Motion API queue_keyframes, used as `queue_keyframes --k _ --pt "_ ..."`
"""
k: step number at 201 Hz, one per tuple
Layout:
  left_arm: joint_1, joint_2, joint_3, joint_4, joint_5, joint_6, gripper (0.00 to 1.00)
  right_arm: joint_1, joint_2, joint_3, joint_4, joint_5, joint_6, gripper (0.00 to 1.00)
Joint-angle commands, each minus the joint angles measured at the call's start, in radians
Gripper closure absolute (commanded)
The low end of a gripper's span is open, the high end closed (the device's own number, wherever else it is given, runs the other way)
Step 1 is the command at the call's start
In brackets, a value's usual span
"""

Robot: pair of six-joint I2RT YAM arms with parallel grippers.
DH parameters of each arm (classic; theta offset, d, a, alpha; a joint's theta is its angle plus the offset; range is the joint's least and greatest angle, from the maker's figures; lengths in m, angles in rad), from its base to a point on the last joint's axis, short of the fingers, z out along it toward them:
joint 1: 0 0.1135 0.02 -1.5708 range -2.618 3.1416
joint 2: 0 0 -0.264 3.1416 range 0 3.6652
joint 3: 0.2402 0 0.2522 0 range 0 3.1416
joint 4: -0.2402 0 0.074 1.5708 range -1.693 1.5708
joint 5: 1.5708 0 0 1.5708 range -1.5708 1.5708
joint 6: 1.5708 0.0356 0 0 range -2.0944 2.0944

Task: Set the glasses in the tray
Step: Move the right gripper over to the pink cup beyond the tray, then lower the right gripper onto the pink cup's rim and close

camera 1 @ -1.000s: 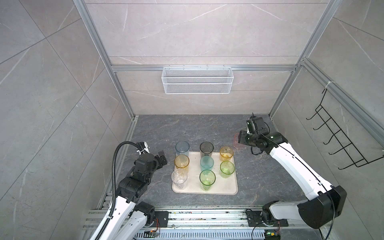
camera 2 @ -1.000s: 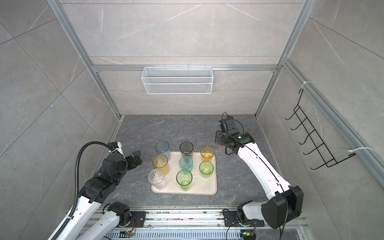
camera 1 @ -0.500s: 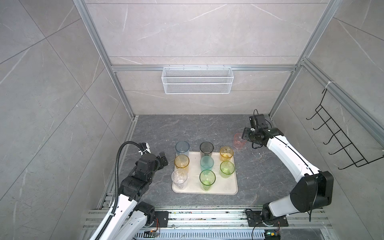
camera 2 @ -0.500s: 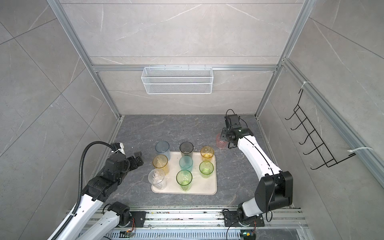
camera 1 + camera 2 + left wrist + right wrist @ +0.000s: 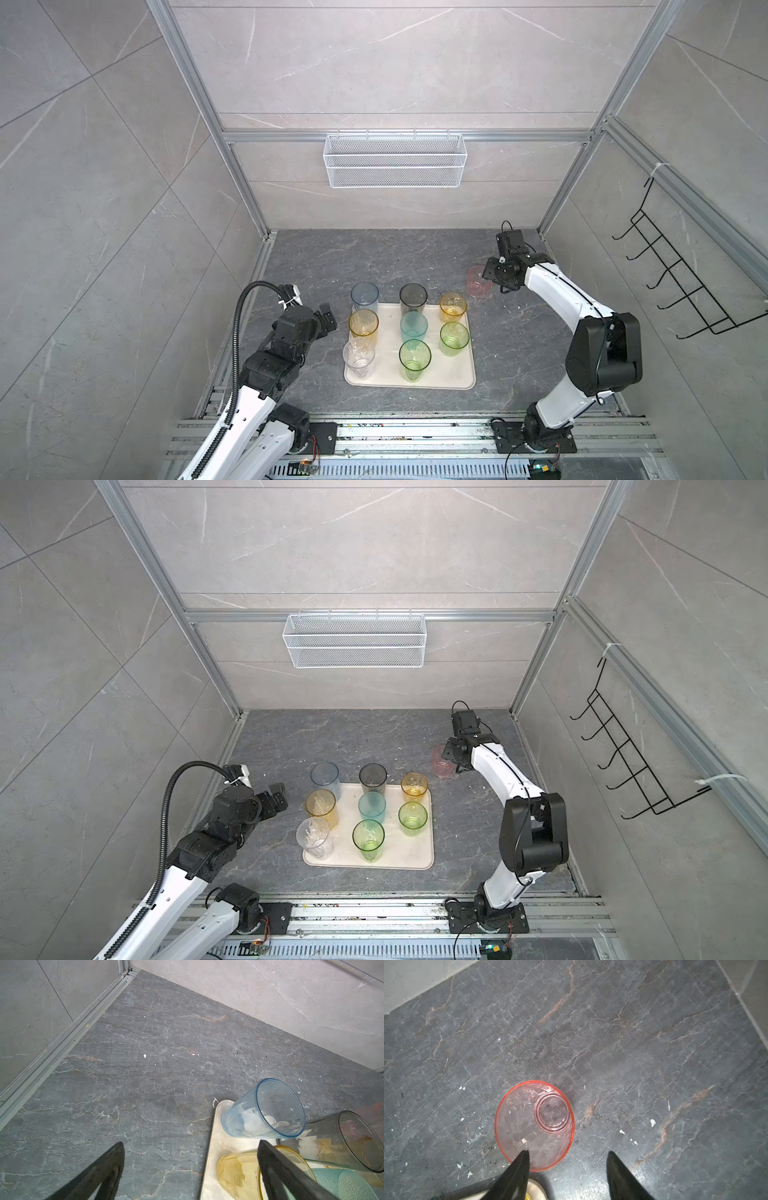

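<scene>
Here, the pink glass (image 5: 534, 1125) stands upright on the floor (image 5: 654, 1053) just beyond the tray (image 5: 457, 374), at its far right corner. The right gripper (image 5: 568, 1152), parted and empty, seemingly straddles its near wall. The left gripper (image 5: 326, 319), spread wide, sits well apart.

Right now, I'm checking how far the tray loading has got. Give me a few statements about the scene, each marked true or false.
1. The pink glass stands on the tray. False: it stands on the dark tabletop, off the tray's far right corner.
2. The left gripper is open and holds nothing. True.
3. The right gripper is shut on the pink glass. False: its jaws stand apart at the glass, gripping nothing.
4. Eight glasses stand on the tray. True.
5. The clear glass lies on its side. False: it stands upright.
</scene>
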Motion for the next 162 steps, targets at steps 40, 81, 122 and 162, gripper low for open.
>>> queue_keyframes --k 40,81,122,162 --pt "0.006 0.011 0.003 0.039 0.005 0.011 0.0 -0.027 0.066 0.048 0.015 -0.033 0.02 0.39" --pt "0.006 0.014 0.002 0.04 0.006 0.008 0.0 -0.037 0.105 0.049 0.022 -0.05 0.024 0.39" --pt "0.006 0.019 0.005 0.043 0.008 0.007 0.0 -0.043 0.137 0.052 0.027 -0.062 0.024 0.41" --pt "0.006 0.027 0.005 0.044 0.009 0.006 0.0 -0.048 0.16 0.053 0.029 -0.065 0.023 0.43"
